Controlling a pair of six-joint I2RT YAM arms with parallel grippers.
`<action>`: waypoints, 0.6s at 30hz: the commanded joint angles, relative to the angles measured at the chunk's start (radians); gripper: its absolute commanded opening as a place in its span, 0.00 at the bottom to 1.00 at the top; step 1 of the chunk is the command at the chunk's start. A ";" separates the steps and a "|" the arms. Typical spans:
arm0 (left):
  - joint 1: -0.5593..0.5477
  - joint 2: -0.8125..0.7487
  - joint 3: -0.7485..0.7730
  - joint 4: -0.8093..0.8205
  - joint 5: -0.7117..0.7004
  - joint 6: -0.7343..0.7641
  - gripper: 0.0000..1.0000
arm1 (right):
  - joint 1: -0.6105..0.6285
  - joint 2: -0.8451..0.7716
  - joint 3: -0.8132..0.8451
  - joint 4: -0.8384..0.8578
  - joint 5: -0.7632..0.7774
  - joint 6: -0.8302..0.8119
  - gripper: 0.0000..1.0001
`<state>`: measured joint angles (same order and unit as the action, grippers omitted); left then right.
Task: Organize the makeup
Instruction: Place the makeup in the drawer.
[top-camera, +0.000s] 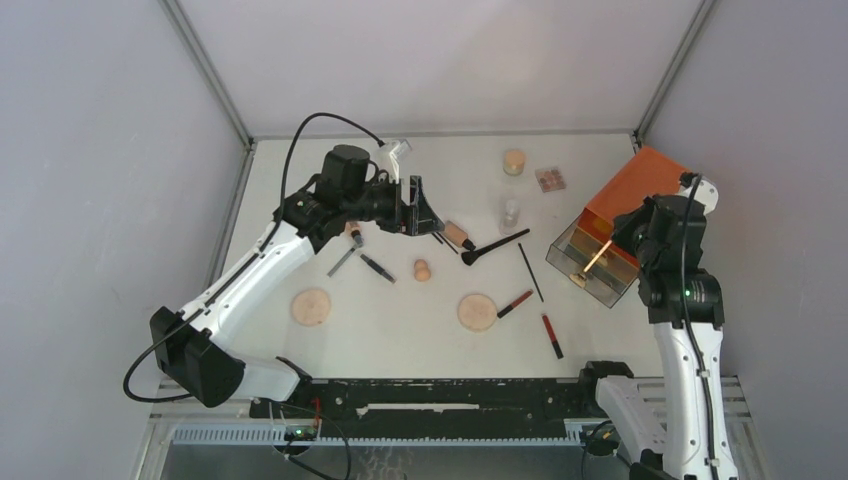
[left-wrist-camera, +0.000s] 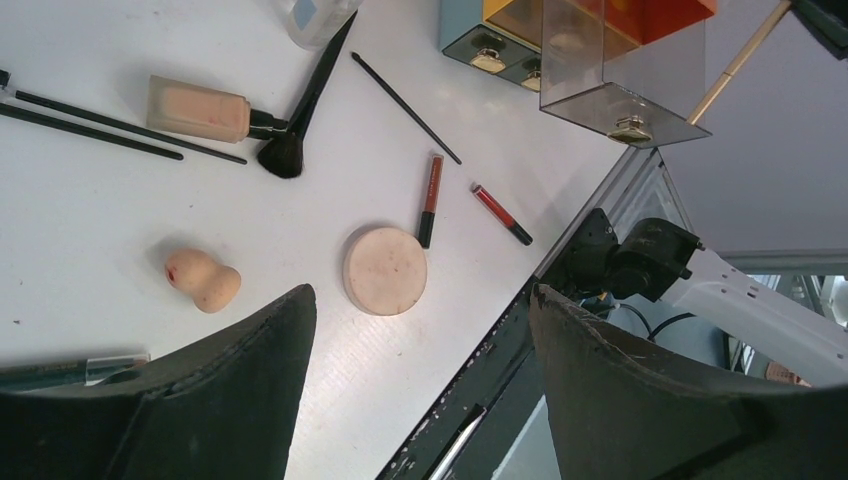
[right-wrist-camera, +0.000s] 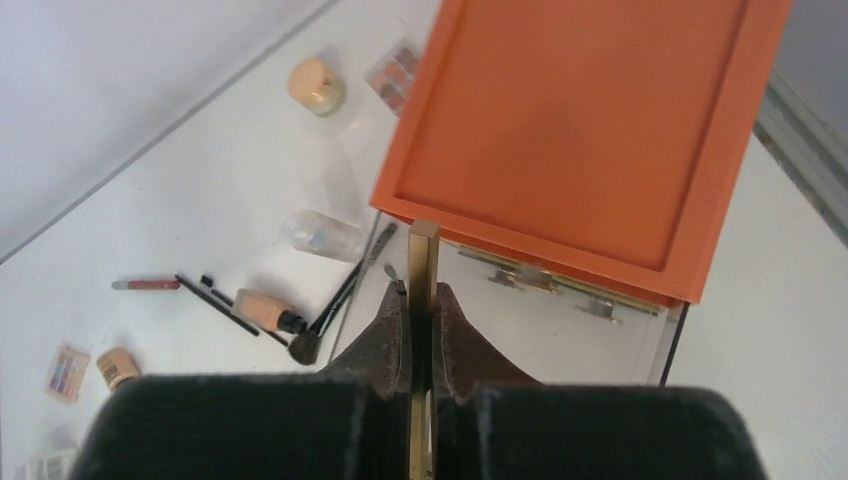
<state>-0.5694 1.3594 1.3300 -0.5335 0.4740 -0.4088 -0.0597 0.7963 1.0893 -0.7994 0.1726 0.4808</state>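
While the left gripper (top-camera: 430, 222) is held wide open above the white table (top-camera: 400, 340), nothing is seen between its black fingers (left-wrist-camera: 230, 385). In the left wrist view, a round tan disc (left-wrist-camera: 385, 270) and a beige gourd-shaped sponge (left-wrist-camera: 203, 280) are seen lying on the table past those fingers. The sponge is apart from the disc. Two red-and-black pencils are laid near the disc, one (left-wrist-camera: 430, 198) just beside its rim and the other (left-wrist-camera: 502, 214) closer to the table edge. Farther back, a peach bottle with a black cap (left-wrist-camera: 198, 108) is laid on its side, and its cap is met by the head of a black fluffy-headed brush (left-wrist-camera: 300, 110). A thin black rod (left-wrist-camera: 405, 95) is laid between the brush and the orange-topped box of clear drawers (top-camera: 640, 185). A second tan disc (top-camera: 311, 306) is seen well to the left, and a small square palette (top-camera: 550, 179) and a squat tan jar (top-camera: 514, 161) are placed near the far edge.

The right gripper (right-wrist-camera: 421, 300) is closed tightly on a thin pale-gold stick (right-wrist-camera: 424, 250), which is pinched between both pads. The stick is held at the front of the box, slanting down towards a pulled-out drawer. Whether it touches the drawer cannot be told.
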 joint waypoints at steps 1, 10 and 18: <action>-0.003 -0.018 0.030 0.018 0.011 0.032 0.82 | -0.005 -0.052 0.019 0.108 -0.092 -0.156 0.00; -0.003 -0.004 0.023 0.019 0.032 0.031 0.81 | 0.000 -0.061 0.026 0.138 -0.089 -0.359 0.00; -0.003 0.000 0.011 0.029 0.038 0.028 0.81 | 0.005 0.014 0.024 0.101 -0.016 -0.368 0.00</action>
<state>-0.5694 1.3598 1.3296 -0.5346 0.4839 -0.3992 -0.0586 0.7750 1.0893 -0.7116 0.1078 0.1383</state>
